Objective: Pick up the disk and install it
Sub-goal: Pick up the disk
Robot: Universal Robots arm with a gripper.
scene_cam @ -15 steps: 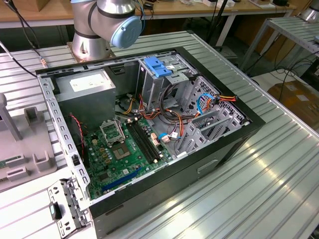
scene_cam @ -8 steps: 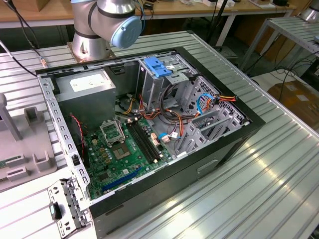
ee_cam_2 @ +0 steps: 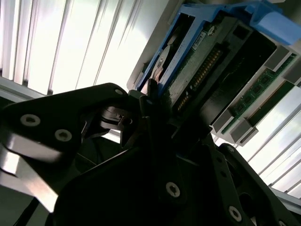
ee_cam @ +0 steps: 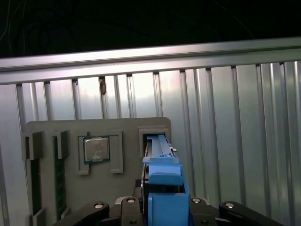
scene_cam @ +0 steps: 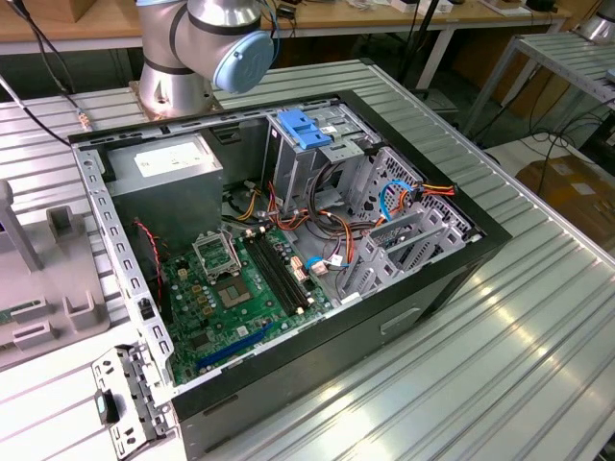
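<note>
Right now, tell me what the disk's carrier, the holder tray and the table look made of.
On the disk, the carrier looks like light-blue plastic: moulded, matte. The holder tray is probably grey plastic, matte with moulded pockets, though I can't be sure. The table is likely aluminium: bright ribbed slats with a sheen.

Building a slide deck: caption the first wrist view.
Gripper at the blue-framed disk standing in the gray fixture, a processor chip seated in the neighboring pocket.

Smooth blue plastic frames the disk (ee_cam: pixel 163 188); the table (ee_cam: pixel 225 117) is shiny ribbed metal.
</note>
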